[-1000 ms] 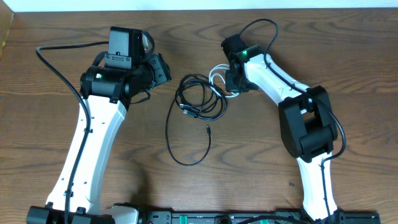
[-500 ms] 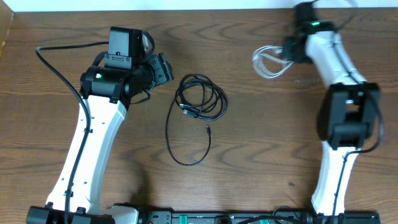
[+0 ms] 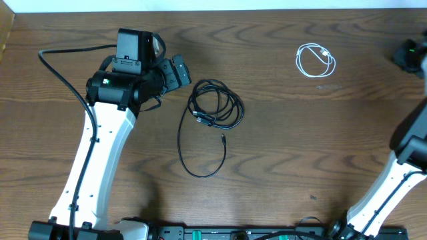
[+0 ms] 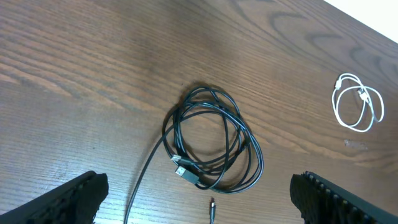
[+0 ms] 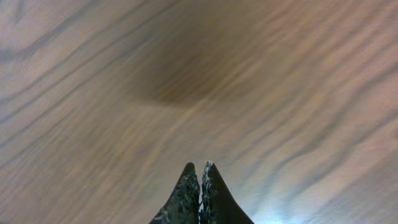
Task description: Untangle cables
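Two cables lie apart on the wooden table. The black cable (image 3: pixel 202 118) is a loose coil at the middle, and its tail (image 3: pixel 200 175) loops toward the front and ends in a small plug (image 3: pixel 223 140). The white cable (image 3: pixel 324 53) is a small coil at the back right, touched by nothing. My left gripper (image 3: pixel 179 73) hovers just left of the black coil (image 4: pixel 165 134) and is open wide (image 4: pixel 205 202), with nothing between its fingers. The white coil (image 4: pixel 362 94) shows at the far right of the left wrist view. My right gripper (image 5: pixel 199 167) is shut and empty over bare wood.
The right arm's wrist (image 3: pixel 408 57) sits at the table's far right edge, beyond the white coil. The left arm's thick black wire (image 3: pixel 60 73) arcs over the back left. The table's back edge (image 3: pixel 213 8) runs along the top and a black rail (image 3: pixel 233 233) along the front.
The right gripper carried the white cable away from the black coil to the back right, released it and swung off to the right edge. The left gripper's jaws opened wide.
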Controlling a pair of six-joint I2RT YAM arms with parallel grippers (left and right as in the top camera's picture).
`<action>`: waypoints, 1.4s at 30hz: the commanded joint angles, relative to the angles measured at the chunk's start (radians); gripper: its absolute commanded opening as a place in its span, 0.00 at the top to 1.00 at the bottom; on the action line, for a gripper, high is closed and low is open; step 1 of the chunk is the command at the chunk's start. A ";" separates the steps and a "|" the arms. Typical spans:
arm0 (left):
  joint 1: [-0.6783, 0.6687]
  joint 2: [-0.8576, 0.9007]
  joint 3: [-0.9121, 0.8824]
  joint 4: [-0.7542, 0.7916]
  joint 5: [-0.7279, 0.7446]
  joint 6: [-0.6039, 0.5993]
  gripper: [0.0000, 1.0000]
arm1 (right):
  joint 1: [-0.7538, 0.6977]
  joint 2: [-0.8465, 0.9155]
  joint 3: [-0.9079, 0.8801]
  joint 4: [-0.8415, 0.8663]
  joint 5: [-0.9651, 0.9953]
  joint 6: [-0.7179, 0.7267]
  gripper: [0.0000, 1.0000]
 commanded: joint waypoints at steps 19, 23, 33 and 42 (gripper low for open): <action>0.000 0.008 0.009 -0.003 -0.010 0.006 0.01 | 0.290 0.011 0.014 -0.143 -0.343 -0.426 0.22; 0.000 0.008 0.009 -0.003 -0.010 0.006 0.01 | 0.396 0.011 0.014 -0.145 -0.251 -0.458 0.15; 0.000 0.008 0.009 -0.003 -0.010 0.006 0.02 | 0.554 0.013 0.005 -0.146 -0.050 -0.489 0.09; 0.000 0.008 0.009 -0.003 -0.010 0.006 0.02 | 0.554 0.022 0.005 -0.194 0.130 -0.309 0.19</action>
